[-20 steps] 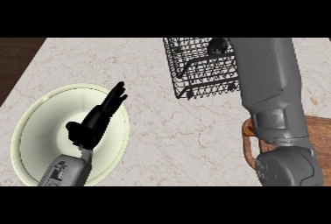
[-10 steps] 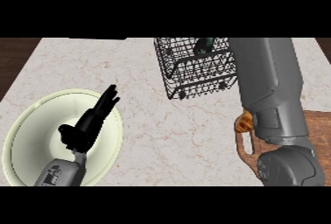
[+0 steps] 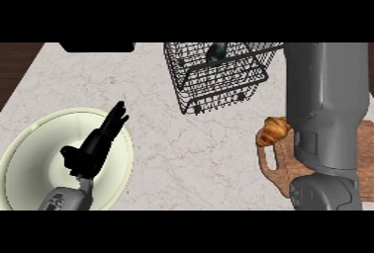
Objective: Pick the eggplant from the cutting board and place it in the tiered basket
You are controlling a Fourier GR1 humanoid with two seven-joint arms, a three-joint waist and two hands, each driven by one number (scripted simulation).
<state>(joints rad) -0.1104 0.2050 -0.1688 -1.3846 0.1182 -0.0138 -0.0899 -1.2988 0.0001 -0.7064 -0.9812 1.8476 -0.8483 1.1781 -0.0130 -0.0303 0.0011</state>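
A dark, elongated eggplant point(image 3: 218, 51) lies inside the black wire tiered basket point(image 3: 219, 79) at the counter's back. My right forearm point(image 3: 325, 113) runs up the right side and leaves the picture at the top, so its hand is hidden. The wooden cutting board point(image 3: 276, 165) sits partly under that forearm. My left hand point(image 3: 93, 148) rests open with straight fingers over the cream plate point(image 3: 29, 148) at the lower left, holding nothing.
A croissant point(image 3: 273, 131) lies at the cutting board's left edge, beside the right forearm. A black object point(image 3: 96, 47) sits at the counter's back left. The dark counter edge point(image 3: 15, 69) shows at the far left.
The right forearm has swung from a slant to upright in the view, uncovering the croissant and more of the board. The left hand has stayed over the plate.
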